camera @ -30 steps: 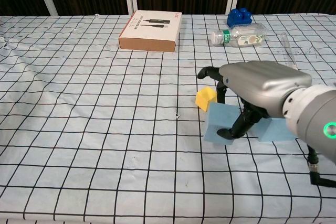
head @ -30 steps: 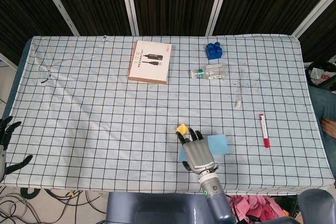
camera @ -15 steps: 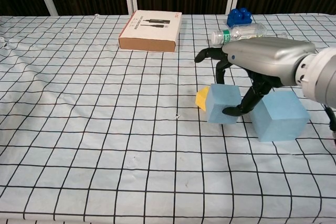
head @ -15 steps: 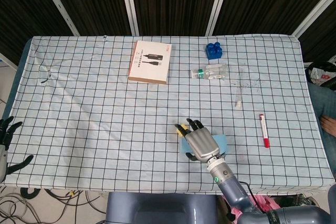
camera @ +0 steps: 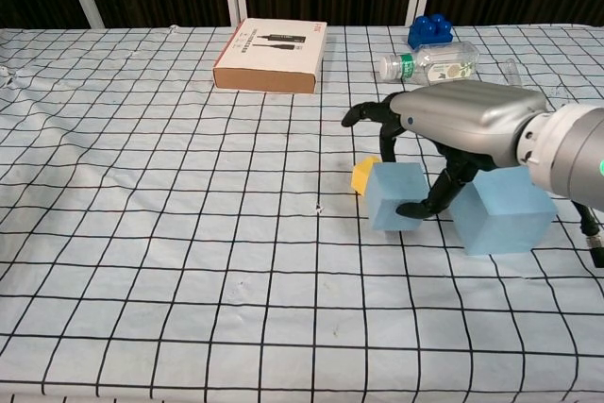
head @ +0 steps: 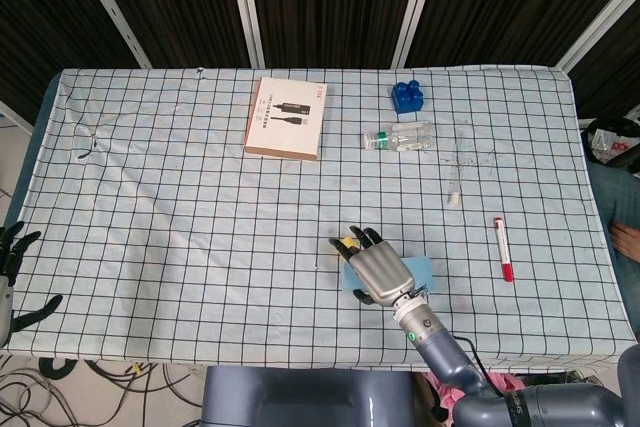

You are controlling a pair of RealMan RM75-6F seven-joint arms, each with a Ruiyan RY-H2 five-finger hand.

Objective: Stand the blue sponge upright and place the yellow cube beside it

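Blue sponge [head: 420, 270] lies near the table's front edge in the head view, mostly covered by the right hand [head: 376, 269], the yellow cube [head: 348, 244] peeking out at its fingertips; the left hand [head: 12, 252] idles open at the left edge. From the chest view, the right hand [camera: 453, 134] clamps thumb and fingers around the left of two blue sponge blocks (apparently to tip it upright), with the cube [camera: 363, 175] touching it.

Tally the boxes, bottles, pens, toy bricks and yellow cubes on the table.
box: 1
bottle: 1
pen: 1
toy brick: 1
yellow cube: 1
Total: 5
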